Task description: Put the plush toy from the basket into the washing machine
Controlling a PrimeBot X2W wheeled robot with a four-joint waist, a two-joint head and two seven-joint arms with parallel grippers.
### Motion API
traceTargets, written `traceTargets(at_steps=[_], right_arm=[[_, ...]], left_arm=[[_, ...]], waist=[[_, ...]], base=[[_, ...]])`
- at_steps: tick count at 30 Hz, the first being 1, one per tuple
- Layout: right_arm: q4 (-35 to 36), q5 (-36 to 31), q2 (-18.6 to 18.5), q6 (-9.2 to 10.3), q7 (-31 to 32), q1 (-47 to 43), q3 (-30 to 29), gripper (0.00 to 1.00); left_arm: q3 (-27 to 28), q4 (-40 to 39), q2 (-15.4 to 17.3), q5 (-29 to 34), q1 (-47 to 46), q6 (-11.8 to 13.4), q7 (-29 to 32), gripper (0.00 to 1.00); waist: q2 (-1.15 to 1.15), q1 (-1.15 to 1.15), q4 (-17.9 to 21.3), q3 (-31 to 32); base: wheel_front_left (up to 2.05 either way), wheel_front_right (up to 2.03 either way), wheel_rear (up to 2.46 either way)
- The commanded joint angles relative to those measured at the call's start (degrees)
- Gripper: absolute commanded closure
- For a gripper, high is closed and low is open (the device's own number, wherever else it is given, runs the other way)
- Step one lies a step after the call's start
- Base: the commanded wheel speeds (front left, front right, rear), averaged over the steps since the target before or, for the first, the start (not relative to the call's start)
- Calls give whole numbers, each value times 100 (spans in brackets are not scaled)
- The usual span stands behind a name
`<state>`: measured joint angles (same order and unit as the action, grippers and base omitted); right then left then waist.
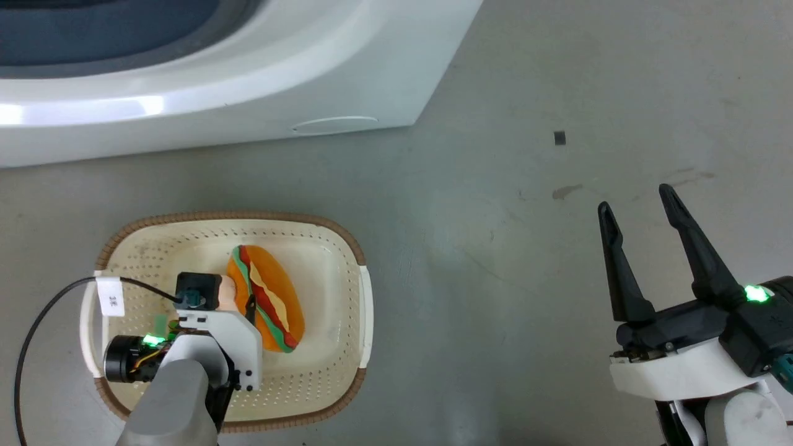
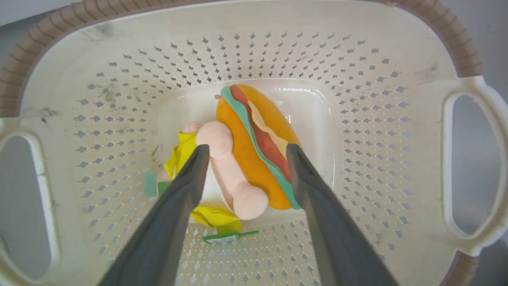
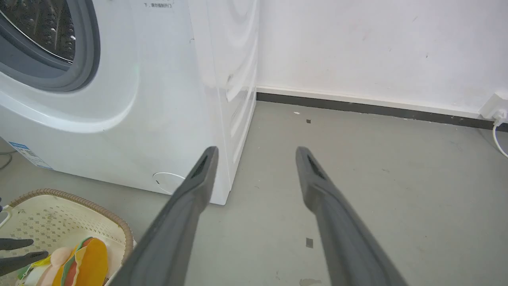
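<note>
The plush toy (image 2: pixel 274 119), an orange bun with green, red and yellow layers, lies on its side on the floor of the cream basket (image 2: pixel 278 51). A pale pink part (image 2: pixel 222 159), a yellow piece (image 2: pixel 180 153) and a green tag (image 2: pixel 226 237) lie beside it. My left gripper (image 2: pixel 247 147) reaches down into the basket (image 1: pixel 328 347), open, with one finger on each side of the toy (image 1: pixel 272 297); whether they touch it is unclear. My right gripper (image 1: pixel 635 198) hangs open over bare floor to the right, holding nothing. The washing machine (image 1: pixel 248 80) stands behind the basket, its grey-ringed porthole (image 3: pixel 47 47) uncovered.
Grey floor (image 1: pixel 495 248) stretches between the basket and my right gripper (image 3: pixel 257 151). A small dark mark (image 1: pixel 559 137) is on it. A black cable with a white label (image 1: pixel 111 296) runs off my left wrist. A white wall with a dark skirting and a socket (image 3: pixel 496 107) is behind.
</note>
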<state>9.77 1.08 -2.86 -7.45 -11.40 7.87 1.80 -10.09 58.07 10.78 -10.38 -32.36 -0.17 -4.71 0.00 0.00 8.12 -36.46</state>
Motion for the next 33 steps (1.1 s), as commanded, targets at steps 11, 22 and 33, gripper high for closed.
traceTargets(at_steps=[11, 22, 33], right_arm=[[189, 186, -1, -3, -194, 283, -8, 0], [430, 172, -1, -3, -325, 405, 48, 0], [613, 54, -1, -3, -360, 351, 6, 0]], left_arm=[[-176, 751, 280, -201, -614, 30, 242, 0], [-411, 1405, 431, -331, -1306, -2, 235, 0], [-583, 1583, 324, -401, -1623, -139, 255, 100]], waist=[[0, 0, 273, -730], [0, 0, 418, -1442], [0, 0, 377, -1763]], base=[[0, 0, 0], [0, 0, 0], [0, 0, 0]])
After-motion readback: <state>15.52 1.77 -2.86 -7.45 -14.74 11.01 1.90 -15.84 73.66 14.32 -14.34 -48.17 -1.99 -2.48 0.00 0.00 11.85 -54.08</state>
